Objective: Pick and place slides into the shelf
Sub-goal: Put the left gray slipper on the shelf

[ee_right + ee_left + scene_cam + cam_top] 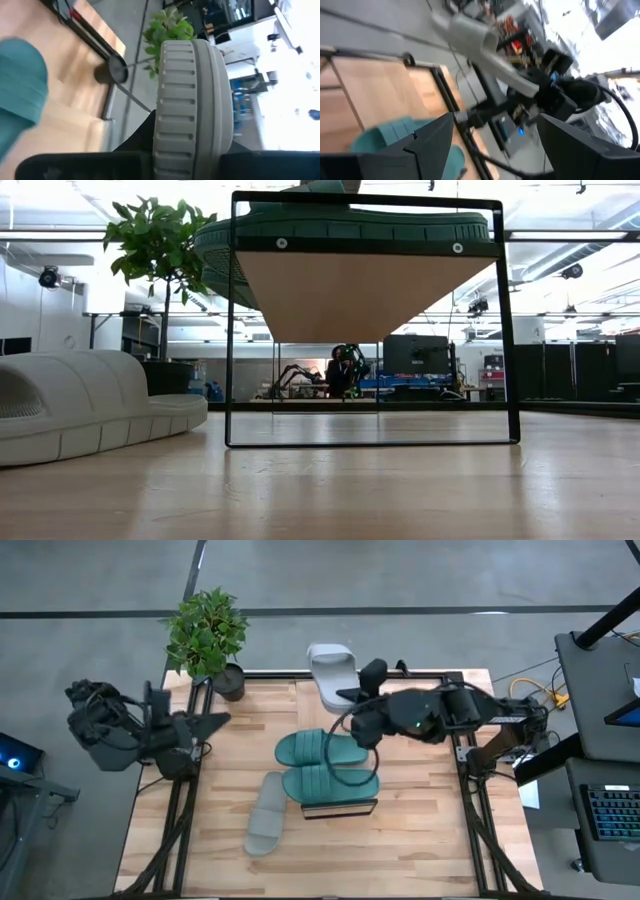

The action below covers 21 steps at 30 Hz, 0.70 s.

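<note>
Slides are the business here, and two teal ones [322, 764] already lie side by side on the shelf [340, 807], which stands mid-tabletop [420, 850], their long axes running left to right. To the left of the shelf a pale grey slide [267, 814] rests on the wood, its length running near to far. The right arm reaches in from the right edge, and its right pincer [352, 695] is clamped on the second grey slide [331, 673], holding it up over the far edge of the tabletop beside the potted plant [207, 632]. That held slide points near to far, so I judge it needs turning crosswise before it can sit like the teal pair; the shelf lies nearer and slightly right of it. The left arm reaches in from the left edge, its left pincer [212, 724] spread open and empty, closer to the loose grey slide.
</note>
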Tool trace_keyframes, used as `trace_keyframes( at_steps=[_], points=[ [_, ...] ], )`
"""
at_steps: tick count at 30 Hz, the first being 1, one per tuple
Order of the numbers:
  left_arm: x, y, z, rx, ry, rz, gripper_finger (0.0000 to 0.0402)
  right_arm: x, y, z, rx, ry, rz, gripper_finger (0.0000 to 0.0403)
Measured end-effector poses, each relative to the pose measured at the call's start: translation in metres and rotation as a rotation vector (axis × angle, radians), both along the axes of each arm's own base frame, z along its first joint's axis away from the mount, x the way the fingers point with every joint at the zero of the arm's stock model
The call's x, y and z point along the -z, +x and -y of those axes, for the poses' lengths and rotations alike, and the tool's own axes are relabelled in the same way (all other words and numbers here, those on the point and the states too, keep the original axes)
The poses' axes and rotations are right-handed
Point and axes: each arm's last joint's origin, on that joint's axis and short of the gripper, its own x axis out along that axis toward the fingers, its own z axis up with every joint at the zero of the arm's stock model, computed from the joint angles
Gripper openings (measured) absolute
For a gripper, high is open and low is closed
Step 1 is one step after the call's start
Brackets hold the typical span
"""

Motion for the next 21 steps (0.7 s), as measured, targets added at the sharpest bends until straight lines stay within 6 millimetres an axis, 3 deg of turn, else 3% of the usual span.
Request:
trace_keyframes(
  at_steps=[9, 14, 21],
  points=[
    [-0.016, 0.032, -0.004, 0.089, 0.063, 0.045, 0.0273, 0.012, 0.01, -0.015, 0.106, -0.23, -0.11, 0.0048],
    [-0.022, 0.046, -0.018, 0.166, 0.082, 0.075, 0.0273, 0.013, 0.008, -0.026, 0.089, -0.238, -0.108, 0.0048],
    [-0.013, 0.067, -0.042, 0.193, 0.088, 0.018, 0.0274, 0.01, 0.003, -0.043, 0.078, -0.294, -0.102, 0.0047]
  ],
)
